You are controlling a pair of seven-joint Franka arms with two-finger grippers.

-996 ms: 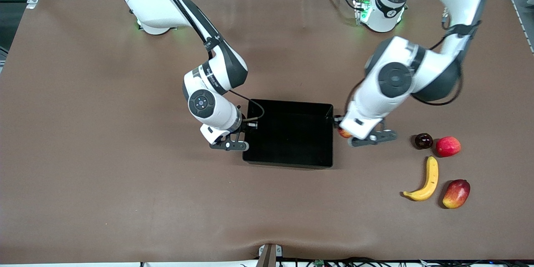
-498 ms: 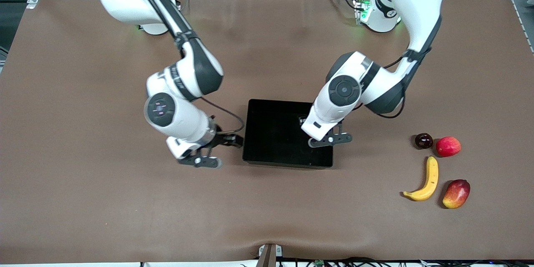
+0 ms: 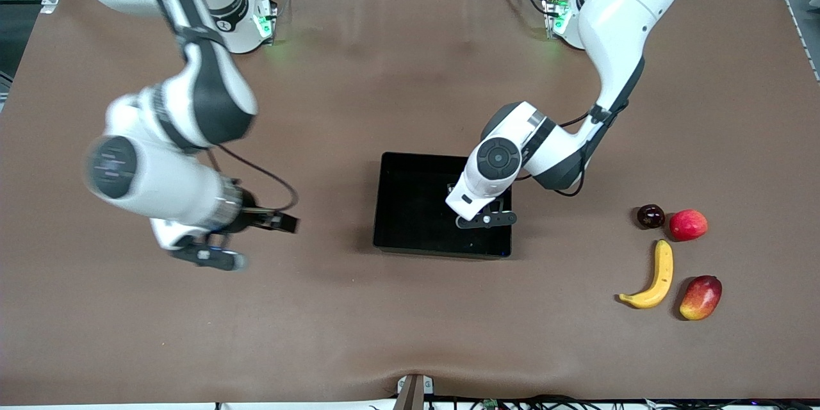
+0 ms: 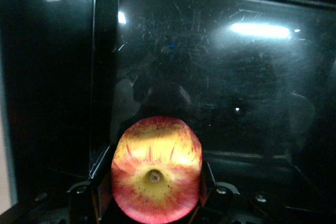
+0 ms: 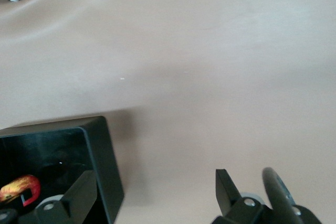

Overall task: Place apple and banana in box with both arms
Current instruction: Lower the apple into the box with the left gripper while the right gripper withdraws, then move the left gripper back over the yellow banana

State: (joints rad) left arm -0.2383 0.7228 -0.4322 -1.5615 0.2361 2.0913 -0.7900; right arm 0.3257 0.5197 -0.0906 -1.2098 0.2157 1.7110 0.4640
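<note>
- Though the front view hides the apple under the left arm's wrist, the left wrist view shows it plainly, stem dimple toward the camera, clamped between the left gripper's fingers.
- That gripper hangs over the box, inside its rim toward the left arm's end; the wrist view looks down on the scratched, glossy black floor and one upright wall.
- Whether the apple touches the floor cannot be told.
- From the right wrist view, a corner of the box appears with a sliver of red and yellow fruit inside, beside parts of the left gripper; the rest is cut off at the frame edge.
- Blurred in the front view, the right gripper hangs over bare table toward the right arm's end, well apart from the box, with nothing in it. Its jaws stand wide in the right wrist view, where the finger tips and the brown mat show.
- Only the front view shows the banana, lying on the table toward the left arm's end, nearer the camera than the box.
- Around it lie a mango, a red fruit and a dark fruit.
</note>
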